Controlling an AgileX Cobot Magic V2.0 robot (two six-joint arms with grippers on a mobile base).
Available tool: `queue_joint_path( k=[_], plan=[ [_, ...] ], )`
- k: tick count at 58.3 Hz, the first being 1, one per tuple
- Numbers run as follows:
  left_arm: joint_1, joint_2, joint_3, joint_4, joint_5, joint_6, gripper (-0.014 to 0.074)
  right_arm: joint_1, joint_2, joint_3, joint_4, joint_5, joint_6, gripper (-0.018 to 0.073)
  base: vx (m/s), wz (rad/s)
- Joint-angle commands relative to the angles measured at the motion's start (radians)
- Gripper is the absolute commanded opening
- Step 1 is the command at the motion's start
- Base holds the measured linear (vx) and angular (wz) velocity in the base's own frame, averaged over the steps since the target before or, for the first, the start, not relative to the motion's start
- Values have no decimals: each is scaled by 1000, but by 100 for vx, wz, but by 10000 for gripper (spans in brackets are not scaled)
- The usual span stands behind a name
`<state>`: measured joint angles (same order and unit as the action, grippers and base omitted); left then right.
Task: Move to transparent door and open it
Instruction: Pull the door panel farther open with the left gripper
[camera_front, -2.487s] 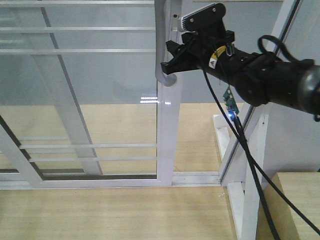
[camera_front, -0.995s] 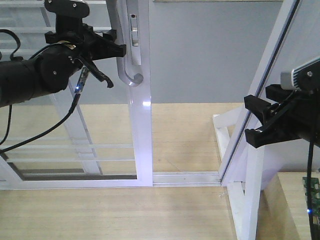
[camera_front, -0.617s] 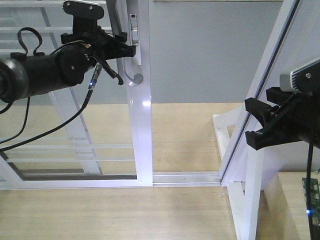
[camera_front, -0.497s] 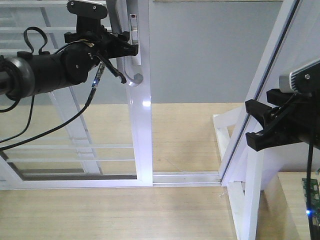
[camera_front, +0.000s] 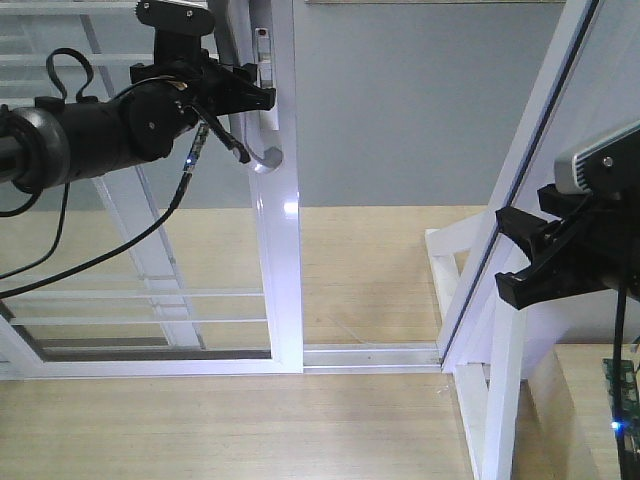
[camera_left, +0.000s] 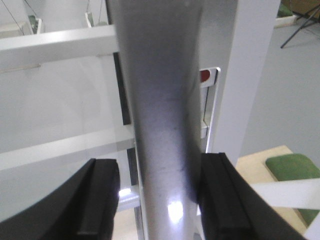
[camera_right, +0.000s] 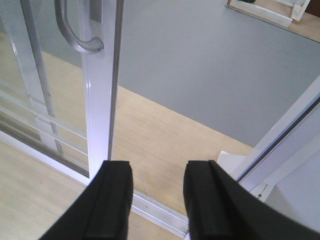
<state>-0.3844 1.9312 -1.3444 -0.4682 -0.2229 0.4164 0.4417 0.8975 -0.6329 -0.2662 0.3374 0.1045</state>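
Step in hand: the left arm's black two-finger gripper (camera_front: 255, 125) is at the curved silver-grey pull handle (camera_front: 264, 157), at about 11 o'clock in the front view; I judge that the slide is under way.
Left tool: its jaws stand spread to either side of the handle (camera_left: 165, 150). One black finger pad (camera_left: 220, 195) sits against the metal and the other (camera_left: 97, 200) shows a thin gap, so it hooks the handle and does not clamp it.
Right tool: the right arm's black gripper (camera_right: 157, 170) hangs spread and empty at 3 o'clock, well apart from the door.
Doing it well: push straight toward 9 o'clock, parallel to the white bottom track (camera_front: 370, 355). Keep the wrist level so that the pad bears flat on the handle. A slanted push would probably let the smooth curve slip out.
Risk: the arm's black cable (camera_front: 120, 250) hangs in front of the glass and could snag.
Door's look: the tall clear-glass sliding door (camera_front: 280, 280) has a glossy white frame and thin white horizontal bars.
Door's place: it is upright on its track at 9 to 10 o'clock. An open gap lies between its handle stile (camera_right: 100, 100) and the white-framed glass panel without a handle (camera_front: 520, 160) at 3 o'clock.
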Motion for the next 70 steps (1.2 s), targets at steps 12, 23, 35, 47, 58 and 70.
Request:
queue_joint_path(
  k=[12,23,35,47,58,70],
  plan=[
    [94,-105,-28,-21,49,0,426,1,-11,-29,-21,-67,5,342,0,0],
    [126,-122,-28,-21,92,65,426,1,-11,-29,-21,-67,5,342,0,0],
    [182,-152,-28,-21,148,82,426,1,-11,-29,-21,-67,5,342,0,0],
    [262,-182,-28,-19,206,82,426,1,-11,-29,-21,-67,26,342,0,0],
    [324,-204,-28,-10,269,82,426,1,-11,-29,-21,-67,26,342,0,0],
    [366,-237,-28,67,362,82,426,1,-11,-29,-21,-67,26,342,0,0]
  ],
)
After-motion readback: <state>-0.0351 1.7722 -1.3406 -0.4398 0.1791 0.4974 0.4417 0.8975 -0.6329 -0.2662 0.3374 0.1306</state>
